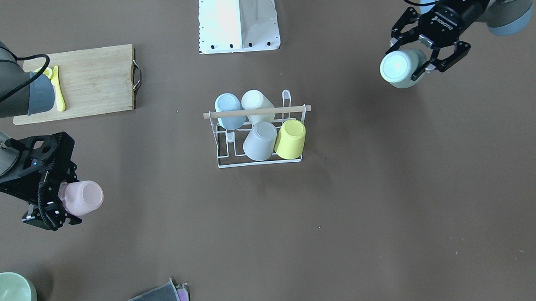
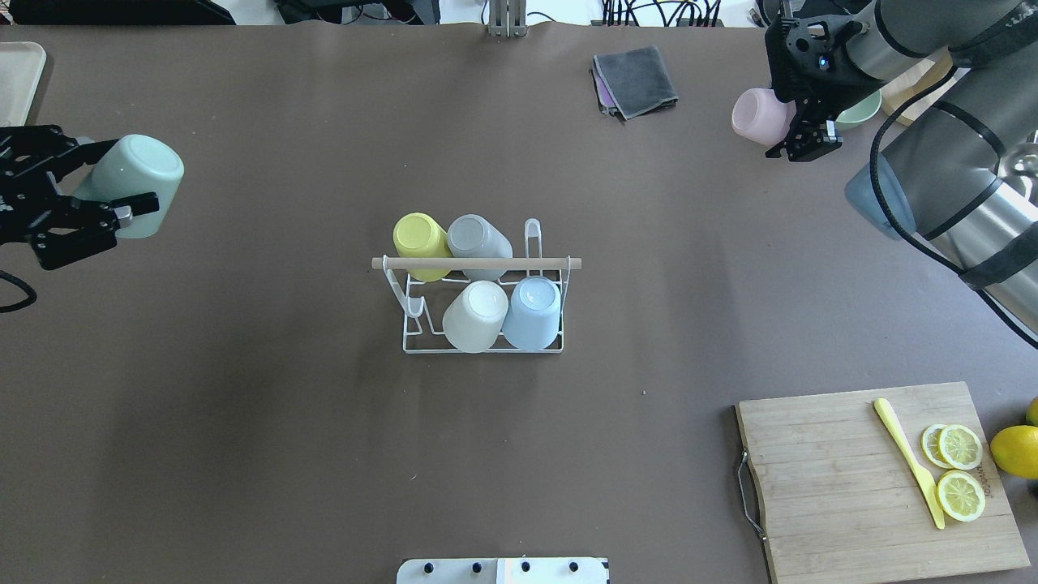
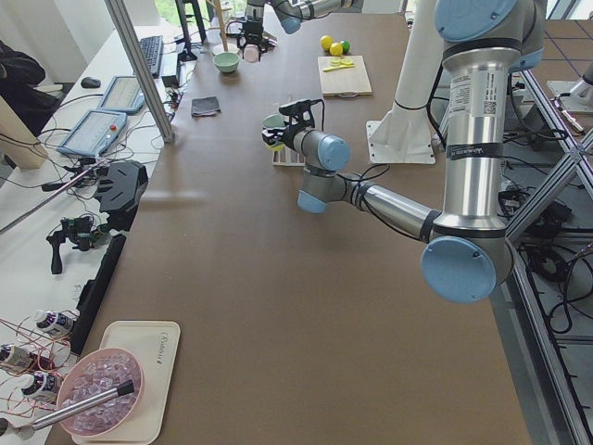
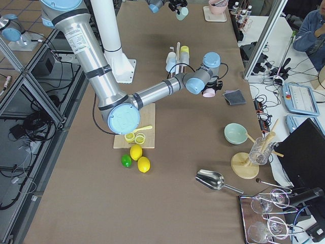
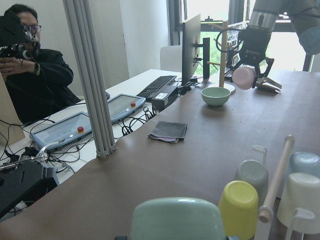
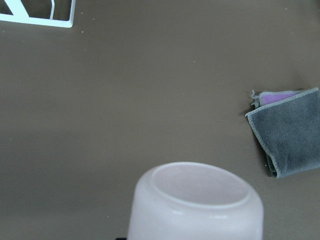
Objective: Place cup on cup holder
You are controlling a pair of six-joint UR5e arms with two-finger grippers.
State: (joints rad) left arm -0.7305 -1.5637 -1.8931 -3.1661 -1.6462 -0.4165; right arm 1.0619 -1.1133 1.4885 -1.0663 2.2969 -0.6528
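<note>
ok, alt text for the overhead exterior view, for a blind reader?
A white wire cup holder stands mid-table with a yellow cup, grey cup, cream cup and blue cup upside down on it. The left gripper holds a mint cup at the view's left edge; the right gripper holds a pink cup at top right.

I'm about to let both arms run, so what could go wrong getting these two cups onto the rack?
The left gripper holds a green cup, the right gripper a pink cup; moving together, they might clash over the rack. Both free prongs stand close beside racked cups, so a neighbour could get knocked. The wooden rod may catch a descending cup.
</note>
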